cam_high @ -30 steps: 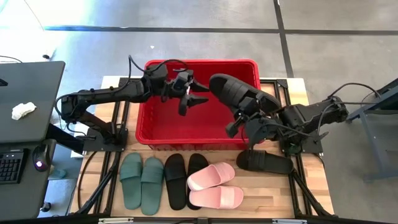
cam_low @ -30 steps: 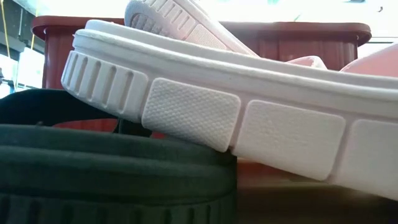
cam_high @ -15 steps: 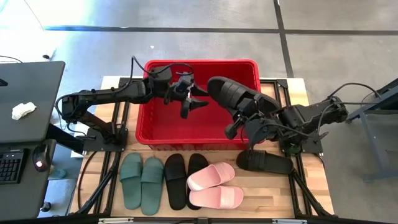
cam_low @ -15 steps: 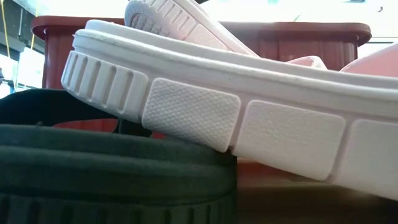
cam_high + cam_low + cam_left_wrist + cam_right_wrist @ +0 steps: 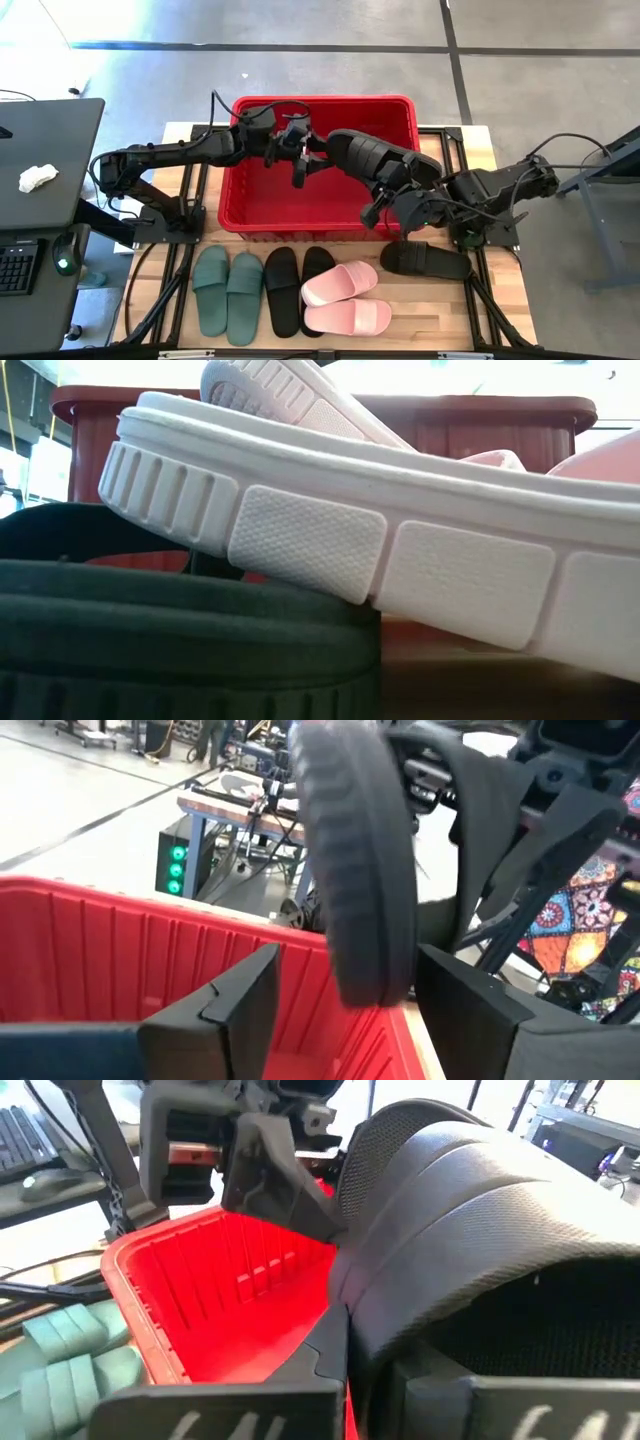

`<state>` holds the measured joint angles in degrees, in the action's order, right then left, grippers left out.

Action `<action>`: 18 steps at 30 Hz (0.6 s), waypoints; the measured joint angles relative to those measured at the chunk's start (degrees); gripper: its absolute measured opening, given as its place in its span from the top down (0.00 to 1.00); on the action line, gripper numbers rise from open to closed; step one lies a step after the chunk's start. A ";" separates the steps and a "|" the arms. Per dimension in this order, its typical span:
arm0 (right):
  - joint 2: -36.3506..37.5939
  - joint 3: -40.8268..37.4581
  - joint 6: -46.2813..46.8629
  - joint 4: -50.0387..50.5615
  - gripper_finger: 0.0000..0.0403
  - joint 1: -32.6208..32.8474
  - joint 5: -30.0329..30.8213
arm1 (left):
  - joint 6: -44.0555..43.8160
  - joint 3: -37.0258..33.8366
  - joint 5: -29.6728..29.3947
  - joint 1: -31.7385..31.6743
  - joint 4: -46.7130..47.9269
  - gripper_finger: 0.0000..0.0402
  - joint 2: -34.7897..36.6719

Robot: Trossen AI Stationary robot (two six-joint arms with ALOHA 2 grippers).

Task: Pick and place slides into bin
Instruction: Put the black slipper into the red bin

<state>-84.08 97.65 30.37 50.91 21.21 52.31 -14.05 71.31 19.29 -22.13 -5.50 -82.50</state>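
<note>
Wooden table [image 5: 440, 300] w/ slides, grey floor [image 5: 300, 70]

A light wooden surface [image 5: 440, 305] on a black metal frame [image 5: 192, 190] stands on a grey concrete floor [image 5: 300, 70] crossed by dark seam lines. At the far left sits a dark desk [image 5: 45, 150] carrying a crumpled white cloth [image 5: 36, 177], a black keyboard [image 5: 17, 270] and a mouse [image 5: 63, 262] just beside the keyboard. The left wrist view shows a box with green lights [image 5: 180, 863] and a multicoloured patterned panel [image 5: 585, 910] in the room beyond.
</note>
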 joint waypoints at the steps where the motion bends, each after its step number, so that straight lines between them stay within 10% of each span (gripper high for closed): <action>1: -0.22 0.00 -0.51 0.00 1.00 -0.17 -0.33 | -0.31 -0.02 -0.01 0.00 -0.56 0.48 0.00; 18: -1.20 -0.02 -0.45 0.56 1.00 -0.24 0.43 | -0.78 -0.01 -4.00 0.00 0.46 0.91 0.26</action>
<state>-85.27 97.62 29.93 51.48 20.96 52.74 -14.83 71.30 15.29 -22.13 -5.04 -82.24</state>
